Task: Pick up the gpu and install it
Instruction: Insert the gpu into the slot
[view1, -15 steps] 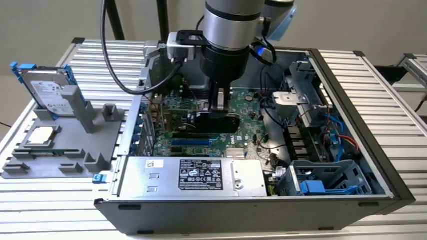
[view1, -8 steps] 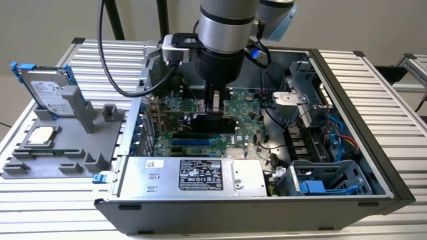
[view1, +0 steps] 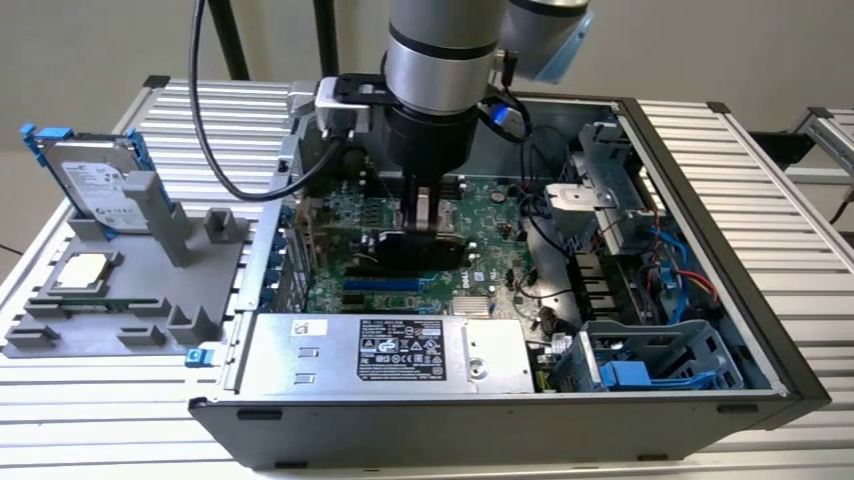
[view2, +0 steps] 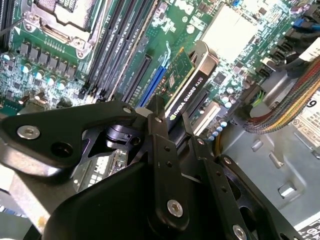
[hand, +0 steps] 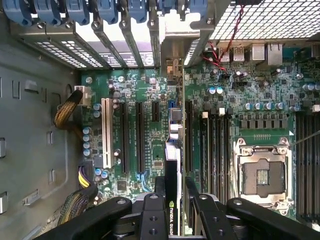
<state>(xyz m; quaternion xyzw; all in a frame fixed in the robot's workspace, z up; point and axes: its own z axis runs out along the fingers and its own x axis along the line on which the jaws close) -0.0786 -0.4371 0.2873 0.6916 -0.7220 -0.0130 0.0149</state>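
Observation:
The gpu (view1: 422, 250) is a green card with a black cooler. It hangs edge-down inside the open computer case (view1: 747, 330), low over the green motherboard (view1: 501, 215). My gripper (view1: 424, 225) is shut on its upper edge, straight above it. In the second wrist view the gpu (view2: 184, 80) points down beside the blue expansion slot (view2: 152, 85), with the gripper (view2: 172, 120) clamped on the card. In the first wrist view the gpu (hand: 172, 165) shows edge-on between the long black slots, the gripper (hand: 175, 184) around it. Whether the card sits in a slot I cannot tell.
A silver power supply (view1: 387, 350) lies along the case's near side, and a blue drive cage (view1: 654, 360) with cables (view1: 661, 265) is at the exterior view's right. Outside the case, a grey fixture (view1: 120, 320) holds a hard drive (view1: 94, 180) and a CPU chip (view1: 83, 268). The open CPU socket (hand: 260, 172) lies beside the slots.

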